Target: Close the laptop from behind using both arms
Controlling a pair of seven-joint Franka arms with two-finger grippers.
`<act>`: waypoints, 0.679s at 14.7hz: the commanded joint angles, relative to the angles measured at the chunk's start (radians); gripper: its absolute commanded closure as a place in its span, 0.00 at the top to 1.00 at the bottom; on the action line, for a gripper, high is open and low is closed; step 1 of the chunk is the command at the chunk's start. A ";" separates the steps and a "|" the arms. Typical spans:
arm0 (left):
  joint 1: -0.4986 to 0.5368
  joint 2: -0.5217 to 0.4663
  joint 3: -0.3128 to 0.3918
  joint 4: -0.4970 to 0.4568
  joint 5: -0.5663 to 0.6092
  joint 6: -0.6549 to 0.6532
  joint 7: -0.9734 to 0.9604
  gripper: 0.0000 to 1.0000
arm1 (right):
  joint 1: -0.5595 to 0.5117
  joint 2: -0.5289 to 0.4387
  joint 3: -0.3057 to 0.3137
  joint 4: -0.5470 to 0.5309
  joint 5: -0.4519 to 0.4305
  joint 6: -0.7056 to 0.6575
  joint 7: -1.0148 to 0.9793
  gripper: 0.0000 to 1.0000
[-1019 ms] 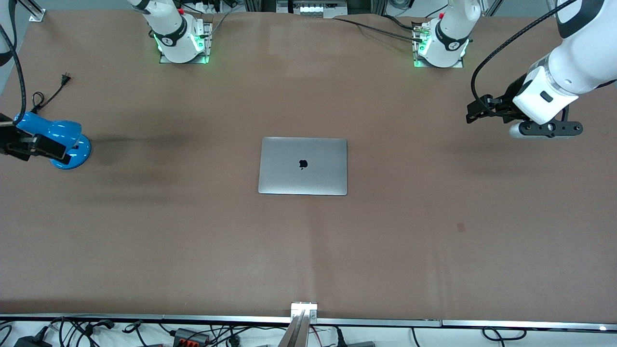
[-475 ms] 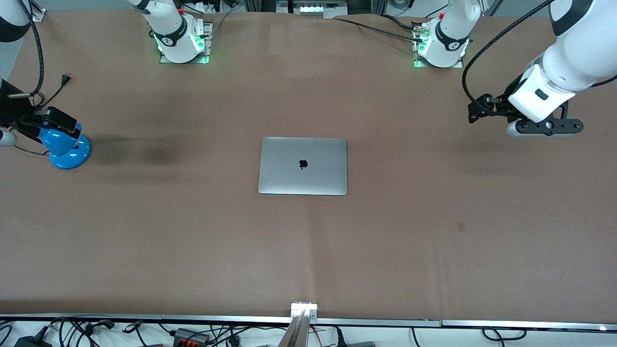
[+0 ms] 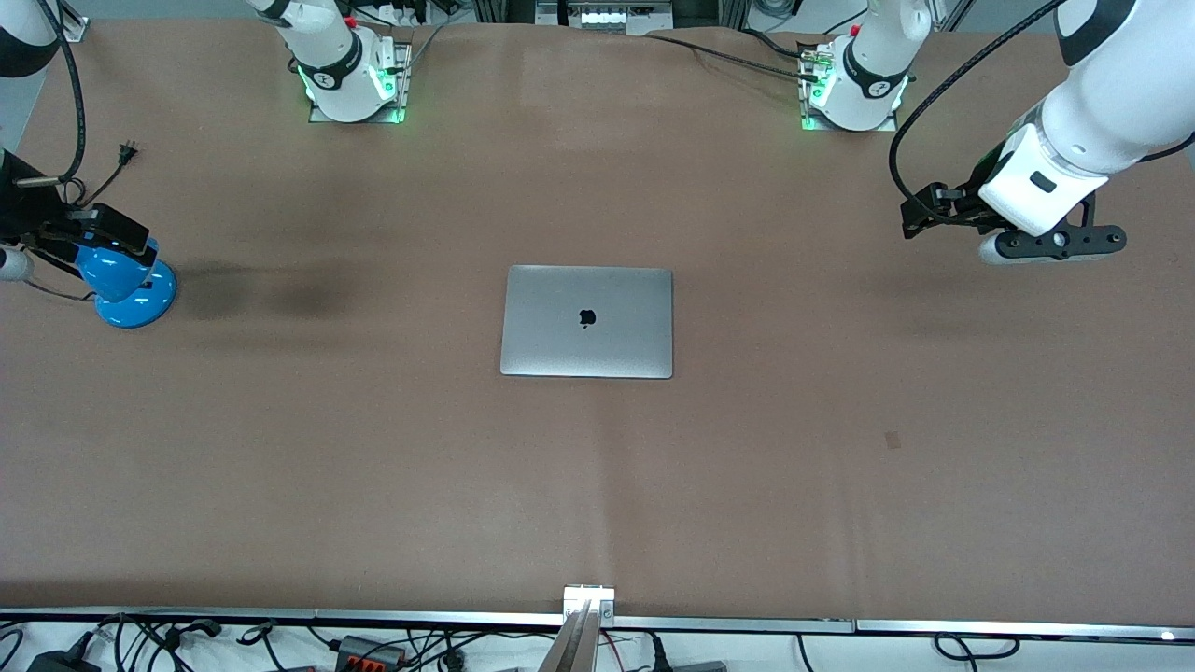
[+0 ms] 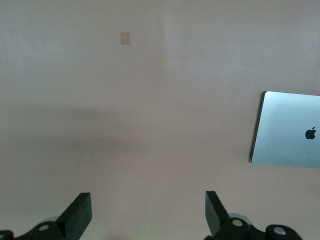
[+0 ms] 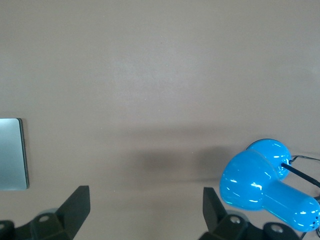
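Note:
The laptop [image 3: 587,321] lies shut and flat at the middle of the table, its grey lid with the black apple logo facing up. Its edge also shows in the left wrist view [image 4: 290,130] and the right wrist view [image 5: 11,154]. My left gripper [image 3: 922,215] is open and empty, up in the air over bare table toward the left arm's end, well apart from the laptop; the left wrist view [image 4: 148,212] shows its jaws wide apart. My right gripper [image 3: 107,233] is open and empty over the table's right-arm end, shown too in the right wrist view [image 5: 145,212].
A blue desk lamp [image 3: 126,285] stands at the right arm's end, just under the right gripper, and shows in the right wrist view [image 5: 260,185]. Its black cord and plug [image 3: 121,154] lie beside it. A small square mark [image 3: 893,439] is on the brown tabletop.
The right gripper has moved toward the robots' bases and now hangs over the lamp's head. The left gripper has not moved. The laptop has not moved.

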 commanded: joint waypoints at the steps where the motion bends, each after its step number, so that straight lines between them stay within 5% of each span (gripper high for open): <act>1: 0.013 -0.025 -0.011 -0.017 0.011 0.008 -0.013 1.00 | -0.015 -0.027 0.018 -0.021 -0.008 -0.005 -0.019 1.00; 10: 0.013 -0.022 -0.008 -0.017 0.011 0.008 -0.012 1.00 | -0.017 -0.033 0.018 -0.021 -0.009 -0.004 -0.017 1.00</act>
